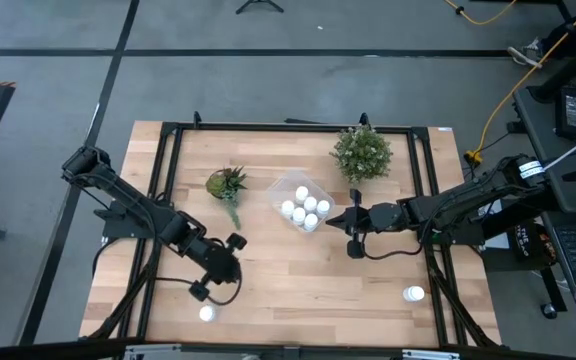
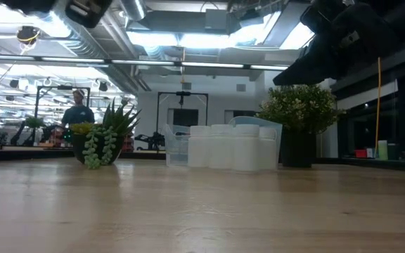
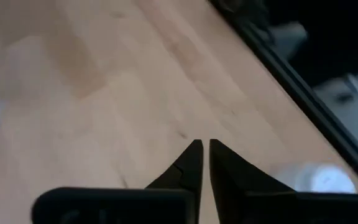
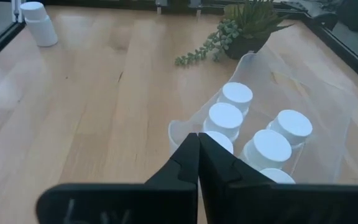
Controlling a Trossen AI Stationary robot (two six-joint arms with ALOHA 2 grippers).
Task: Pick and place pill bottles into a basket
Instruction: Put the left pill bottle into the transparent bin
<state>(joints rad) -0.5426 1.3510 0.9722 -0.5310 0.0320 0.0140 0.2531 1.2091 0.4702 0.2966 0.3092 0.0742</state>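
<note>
two pill bottles are not yet in the basket (image 1: 302, 201): one loose bottle (image 1: 207, 313) stands on the surface (image 1: 288, 280) just below and beside the left end effector (image 1: 200, 291), and a second loose bottle (image 1: 414, 294) stands near the surface's edge, well apart from the right end effector (image 1: 355, 249) and behind its reach. the packed bottles (image 4: 253, 134) (six or so white caps) sit crowded inside the clear tub, right under the right end effector's tips in its wrist view.

the left end effector has its fingers almost pressed together, only a thin slit between them, pinching nothing; the right end effector is pressed fully together and empty, hovering at the basket's rim.

the likely trouble: with its fingers this close, the left end effector would shove or topple the near bottle rather than straddle it, and a toppled bottle could roll toward the black frame rail (image 1: 158, 250). the right one, so close to the thin rim, could nudge the tub into the bushy plant (image 1: 362, 153) if it swings out carelessly.
</note>
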